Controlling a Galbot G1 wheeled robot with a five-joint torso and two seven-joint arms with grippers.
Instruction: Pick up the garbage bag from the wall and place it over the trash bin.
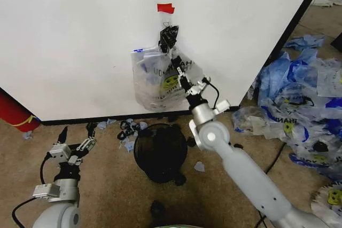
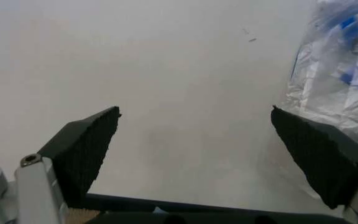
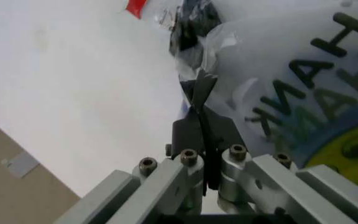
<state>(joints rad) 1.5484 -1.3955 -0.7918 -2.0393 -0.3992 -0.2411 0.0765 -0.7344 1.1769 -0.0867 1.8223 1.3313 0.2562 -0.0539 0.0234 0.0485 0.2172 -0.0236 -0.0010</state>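
right gripper [image 1: 177,71] clamped on garbage bag [image 1: 157,81] hanging on wall [image 1: 80,36] above trash bin [image 1: 160,152]; left gripper [image 1: 76,136] apart, left of bin

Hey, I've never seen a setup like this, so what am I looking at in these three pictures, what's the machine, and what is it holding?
This is a two-armed wheeled robot. The wide picture comes from its head camera, looking down at a brown carpet and a large white wall panel. The other two come from cameras on its wrists. A thin see-through plastic garbage bag with a yellow smiley face hangs on the panel. The right gripper has its fingers pinched shut on the bag's plastic, seen close up in the right wrist picture. The left gripper waits well above the carpet, facing the panel, open. A round black wire-mesh trash bin stands on the floor below the bag.
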